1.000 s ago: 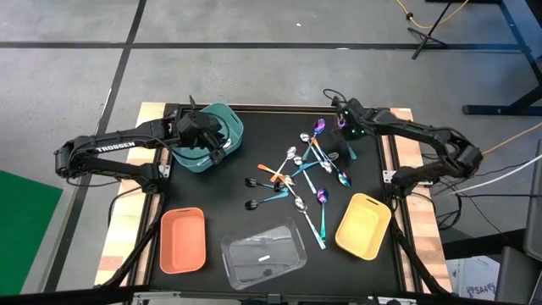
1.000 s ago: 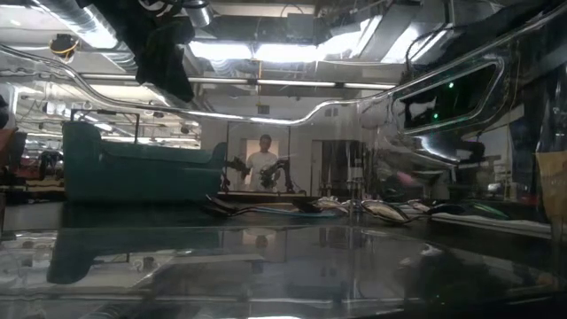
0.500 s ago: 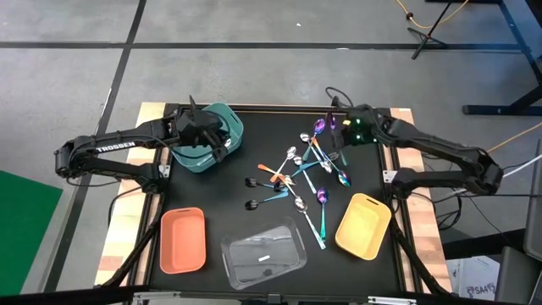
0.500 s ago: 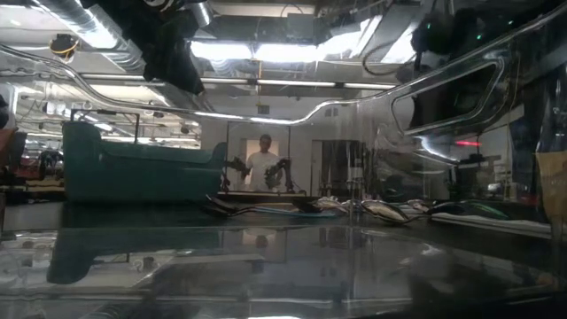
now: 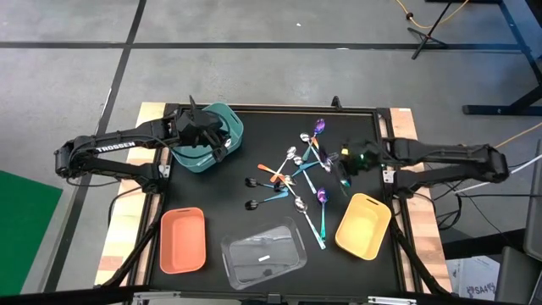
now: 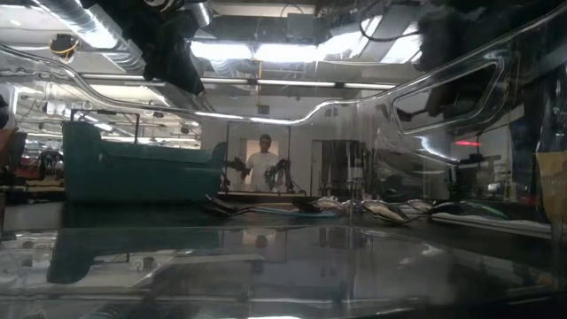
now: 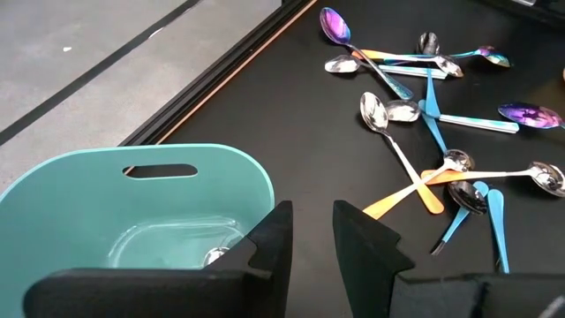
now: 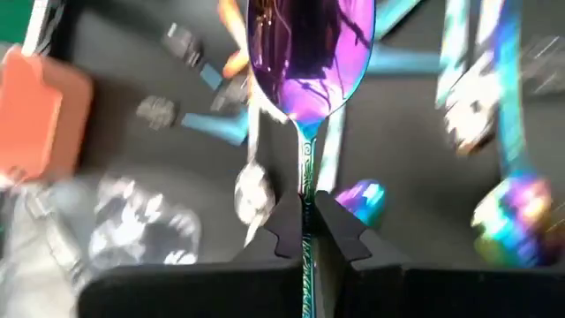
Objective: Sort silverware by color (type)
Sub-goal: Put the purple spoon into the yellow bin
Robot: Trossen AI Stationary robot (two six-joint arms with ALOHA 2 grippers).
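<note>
Black mat [image 5: 254,203] (spoons [image 5: 296,169] scattered)

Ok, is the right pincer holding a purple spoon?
Yes: in the right wrist view the right pincer is shut on the handle of a purple-bowled spoon.

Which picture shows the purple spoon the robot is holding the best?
The right wrist view: the purple spoon fills it, its thin neck pinched in the right pincer. The high view shows only the right pincer above the pile, the spoon too small to tell. The low and left wrist views don't show it.
</note>
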